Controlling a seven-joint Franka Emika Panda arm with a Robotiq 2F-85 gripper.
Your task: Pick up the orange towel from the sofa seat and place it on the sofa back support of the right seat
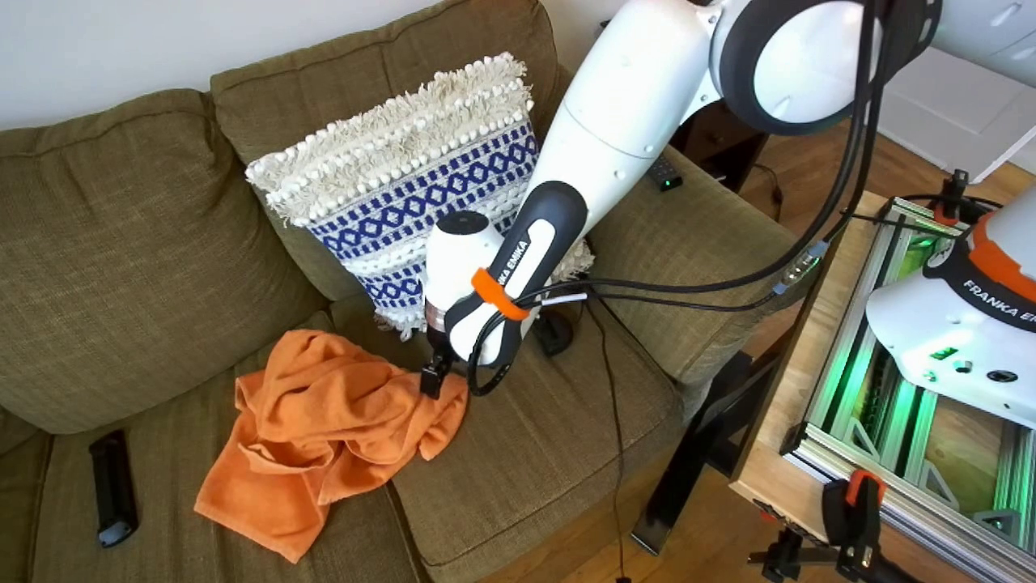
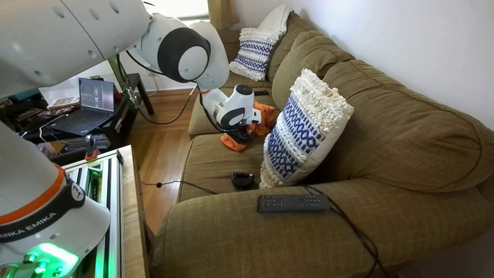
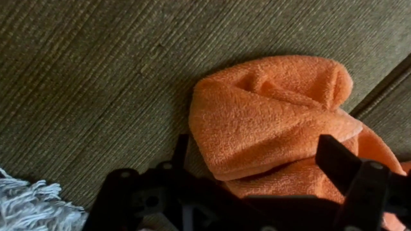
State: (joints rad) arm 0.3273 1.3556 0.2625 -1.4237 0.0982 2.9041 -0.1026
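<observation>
Gaping wide, the gripper (image 3: 254, 137) hangs over the orange towel (image 1: 328, 421), contact unclear.

You have a plain pale wall (image 1: 89, 57) in both exterior views, and at the top of an exterior view a window (image 2: 183, 7) so bright it washes out to white, with a mustard-brown curtain (image 2: 223, 14) hanging just beside it. Your floor (image 2: 166, 146) is warm-toned wood, carrying a pale sheen in places. Farther off you see a cluttered black table (image 2: 115, 134), and a dark brown wooden piece of furniture (image 1: 728, 146), partly hidden, near a white panelled surface (image 1: 939, 101).
</observation>
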